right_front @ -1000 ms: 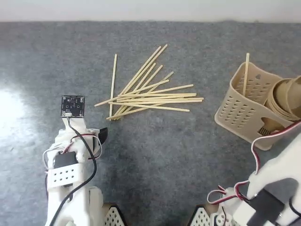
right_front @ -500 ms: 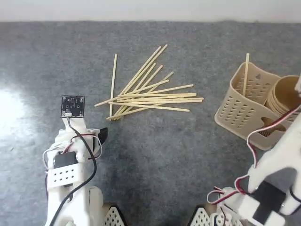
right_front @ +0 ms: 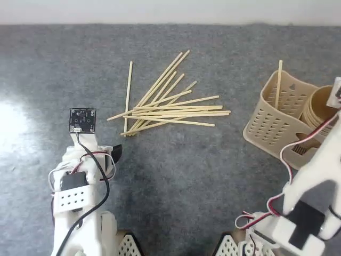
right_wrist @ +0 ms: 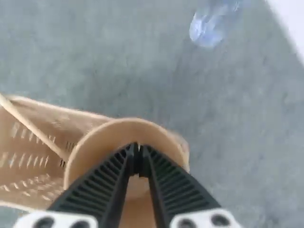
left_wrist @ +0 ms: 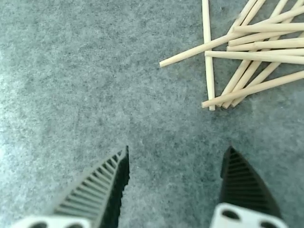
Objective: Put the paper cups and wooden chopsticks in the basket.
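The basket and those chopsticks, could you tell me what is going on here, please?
The right gripper, jaws shut, hangs over the paper cups stacked in the basket, where one chopstick stands. The left gripper is open above the grey mat near the chopstick pile, not yet collected.

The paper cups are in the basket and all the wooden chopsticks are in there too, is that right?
Not all. One wooden chopstick stands in the basket beside the paper cups; the other chopsticks lie piled on the grey mat, as the high view shows.
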### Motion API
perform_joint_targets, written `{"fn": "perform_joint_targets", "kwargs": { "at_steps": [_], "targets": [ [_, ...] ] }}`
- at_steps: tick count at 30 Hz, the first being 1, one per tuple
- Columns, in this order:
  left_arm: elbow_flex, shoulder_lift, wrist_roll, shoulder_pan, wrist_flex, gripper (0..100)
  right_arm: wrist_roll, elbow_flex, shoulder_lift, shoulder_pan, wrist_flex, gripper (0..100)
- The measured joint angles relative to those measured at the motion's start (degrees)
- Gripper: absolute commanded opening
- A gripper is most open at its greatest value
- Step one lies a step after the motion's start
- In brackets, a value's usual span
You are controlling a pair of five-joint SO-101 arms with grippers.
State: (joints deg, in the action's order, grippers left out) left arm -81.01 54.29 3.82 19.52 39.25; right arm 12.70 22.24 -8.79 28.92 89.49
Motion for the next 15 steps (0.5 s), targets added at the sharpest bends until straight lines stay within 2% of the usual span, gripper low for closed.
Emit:
{"fn": "perform_joint_targets", "kwargs": {
  "at_steps": [15],
  "targets": [
    [0.0,0.0,0.0,0.0,0.0,30,0.1,-15.8,0.4,0.0,-8.6,0.7]
  ]
}}
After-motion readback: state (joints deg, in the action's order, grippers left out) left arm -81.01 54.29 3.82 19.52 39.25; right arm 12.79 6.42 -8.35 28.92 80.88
